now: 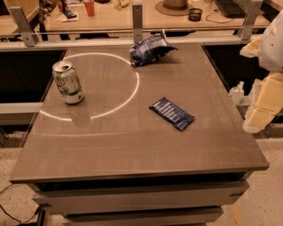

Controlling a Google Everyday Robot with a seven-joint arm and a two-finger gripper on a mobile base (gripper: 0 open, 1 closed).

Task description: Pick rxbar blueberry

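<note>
Lying flat on the table, right of centre and closer to the right edge, the rxbar blueberry reads as a slim dark navy rectangle with rows of white print. It's angled, one end toward the far-left corner, the other toward the near-right corner, and it sits apart from everything else. The top is a smooth grey-brown slab with a bright arc of light curving across its left half. A green-and-white can stands upright by the left edge, and a crumpled blue-and-white chip bag rests near the far edge. Past that edge, a wooden desk carries a red cup and a keyboard. The gripper, pale cream, hangs beyond the right edge; open or closed, I cannot tell.
</note>
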